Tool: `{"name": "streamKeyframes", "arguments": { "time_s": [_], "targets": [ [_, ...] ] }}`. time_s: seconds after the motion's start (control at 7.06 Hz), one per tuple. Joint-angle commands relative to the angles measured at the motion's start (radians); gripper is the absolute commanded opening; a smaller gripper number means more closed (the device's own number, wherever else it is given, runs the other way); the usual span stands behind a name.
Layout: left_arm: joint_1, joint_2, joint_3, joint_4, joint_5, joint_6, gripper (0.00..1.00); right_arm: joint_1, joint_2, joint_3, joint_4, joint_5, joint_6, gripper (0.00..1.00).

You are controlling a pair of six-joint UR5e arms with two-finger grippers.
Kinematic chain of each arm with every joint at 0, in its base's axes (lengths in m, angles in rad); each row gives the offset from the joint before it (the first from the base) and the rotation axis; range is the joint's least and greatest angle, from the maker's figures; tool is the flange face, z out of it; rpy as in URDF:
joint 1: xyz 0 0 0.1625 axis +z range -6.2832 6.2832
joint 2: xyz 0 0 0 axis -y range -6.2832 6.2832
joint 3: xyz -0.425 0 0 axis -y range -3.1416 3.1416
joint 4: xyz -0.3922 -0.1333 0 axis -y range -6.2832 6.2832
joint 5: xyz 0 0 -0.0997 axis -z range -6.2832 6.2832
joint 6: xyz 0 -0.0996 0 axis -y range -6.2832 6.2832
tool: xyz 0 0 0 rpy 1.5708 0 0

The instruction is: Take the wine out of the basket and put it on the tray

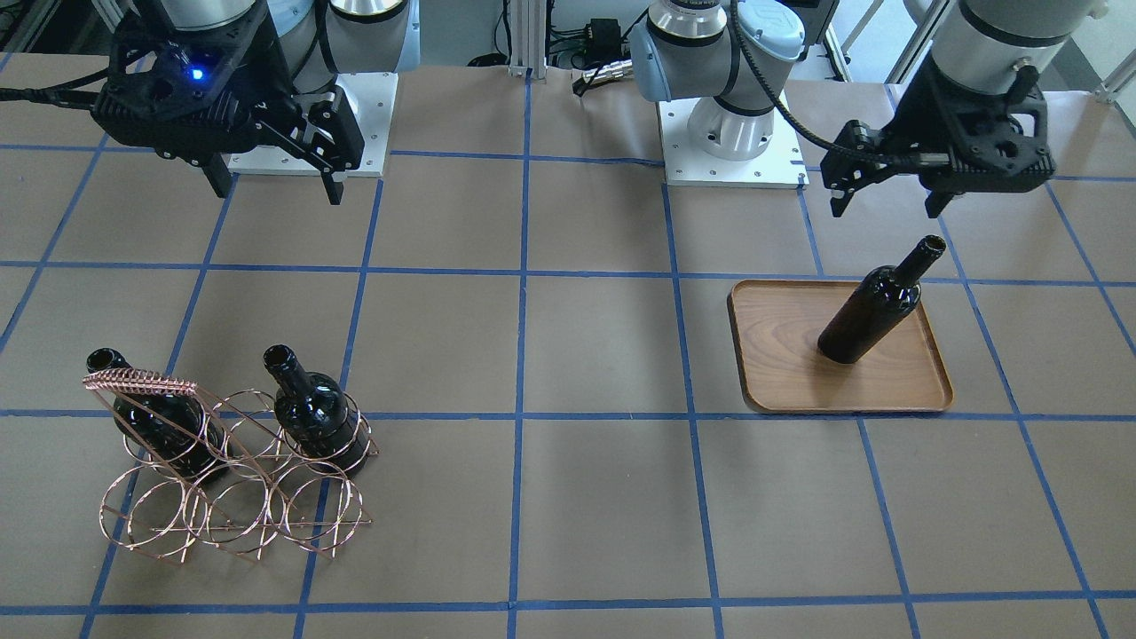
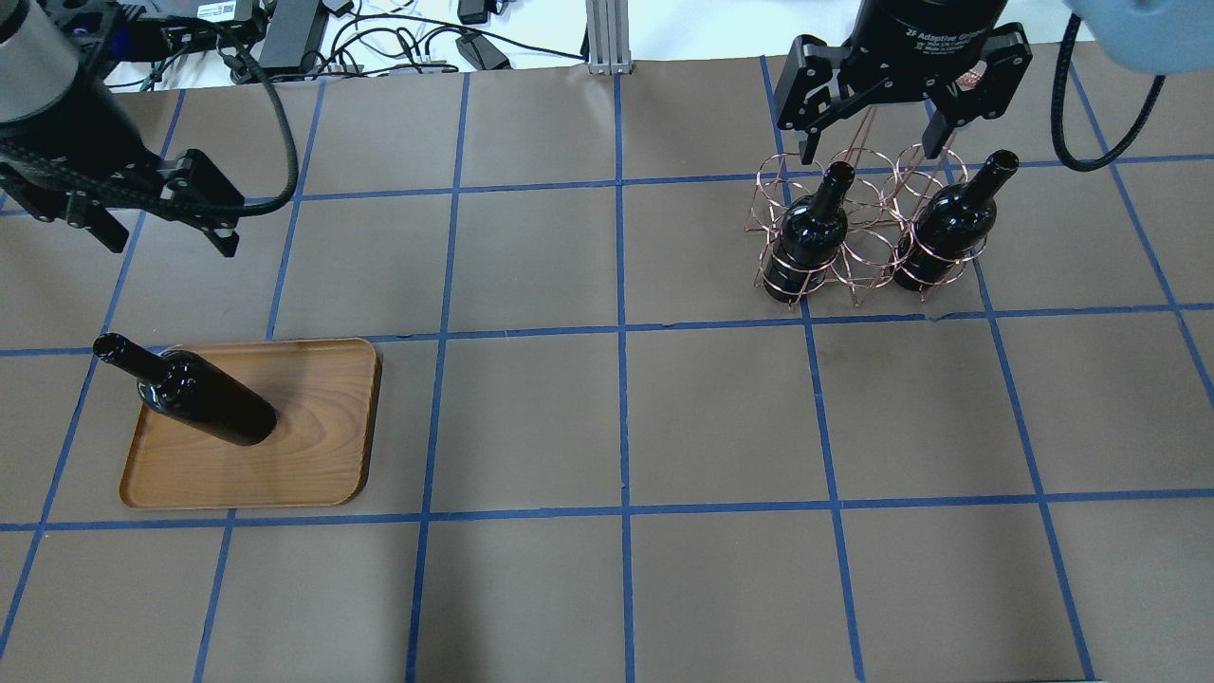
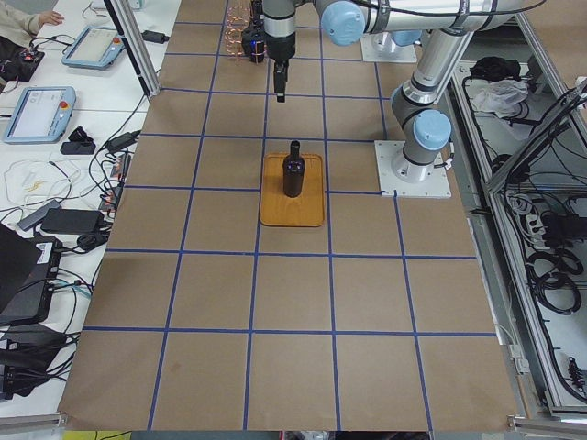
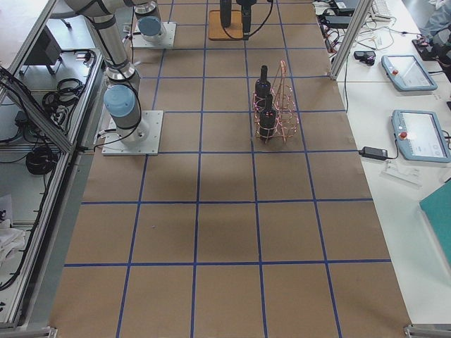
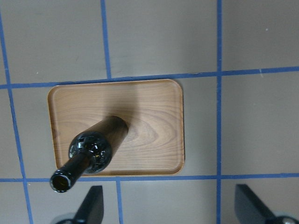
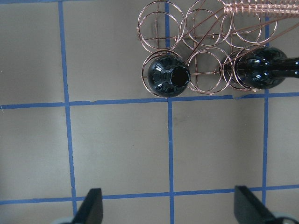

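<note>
While one wine bottle (image 1: 870, 306) stands upright on wooden tray (image 1: 781, 390), we see second bottle (image 1: 315, 413) and third bottle (image 1: 164, 417) seated in rings of copper wire basket (image 1: 231, 497), far across tabletop (image 1: 603, 355). Our left end effector (image 1: 885, 202) hangs high near tray, fingers spread wide, holding nothing. Our right end effector (image 1: 278, 188) hovers high near basket, fingers likewise apart, empty.

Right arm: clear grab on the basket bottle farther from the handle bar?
Probably yes. The right gripper is open and raised near the basket, and that wine bottle stands upright, its neck free above the rings; the handle bar sits by the other bottle.
</note>
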Motion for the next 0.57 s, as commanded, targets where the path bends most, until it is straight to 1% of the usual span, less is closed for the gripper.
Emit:
{"name": "streamKeyframes", "arguments": {
  "time_s": [0.0,0.14,0.43],
  "targets": [
    [-0.147,0.015,0.005,0.008,-0.001,-0.103,1.0,0.0,0.0,0.0,0.0,0.0,0.0,1.0],
    [-0.178,0.03,0.006,0.008,-0.004,-0.104,1.0,0.0,-0.001,0.0,0.0,0.001,0.0,1.0],
    [-0.178,0.05,0.009,0.002,-0.089,-0.103,1.0,0.0,-0.001,0.002,-0.002,0.003,0.0,1.0]
  ]
}}
